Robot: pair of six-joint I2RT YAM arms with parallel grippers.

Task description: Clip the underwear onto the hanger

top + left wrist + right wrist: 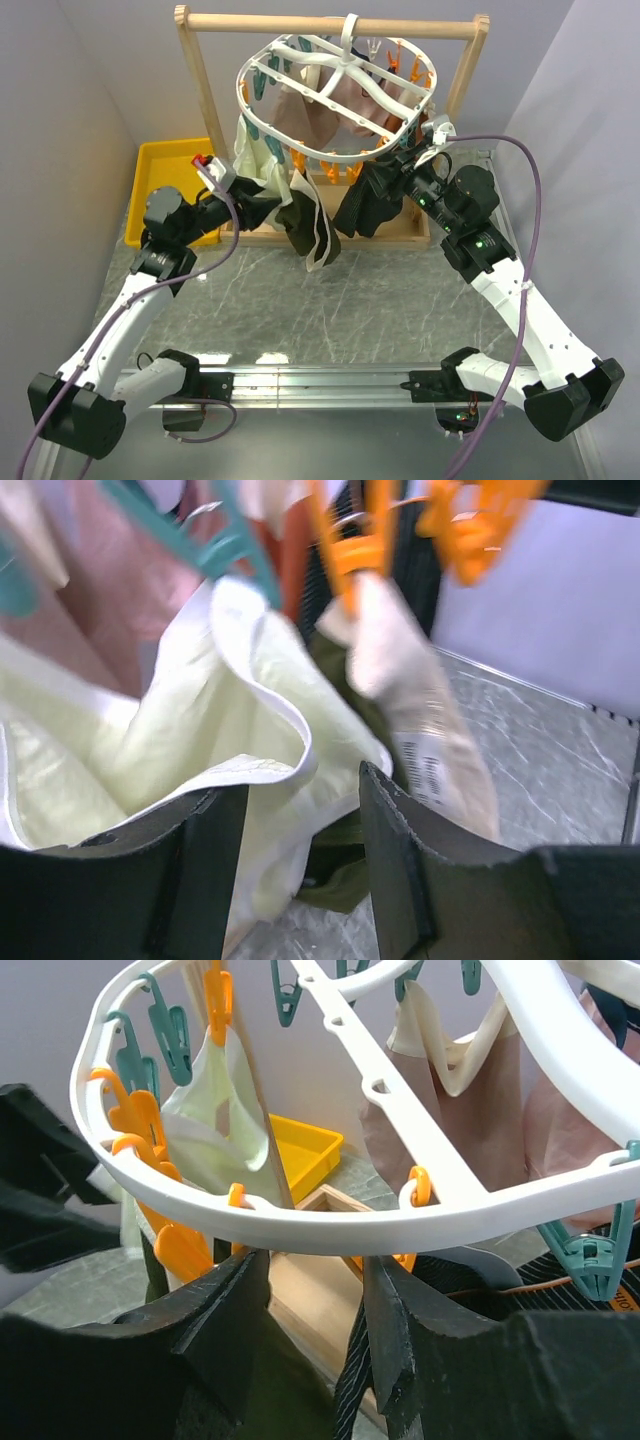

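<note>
The white oval hanger [335,95] hangs by its hook from a wooden rail. The dark olive underwear [296,218] with its beige waistband [322,238] hangs from an orange clip at the hanger's front left. In the left wrist view an orange clip [360,555] grips the beige waistband [425,720], and olive fabric [350,875] shows below. My left gripper [268,196] is open just left of the underwear, its jaws [300,865] empty. My right gripper [402,163] is open under the hanger's right rim [330,1225], and it holds nothing [310,1305].
A black ribbed garment [365,205], a pinkish-beige garment [330,110] and a pale yellow-white garment [190,730] also hang from the hanger. The wooden frame [330,25] stands at the back with its base [315,1290] on the table. A yellow bin [170,185] sits at the left.
</note>
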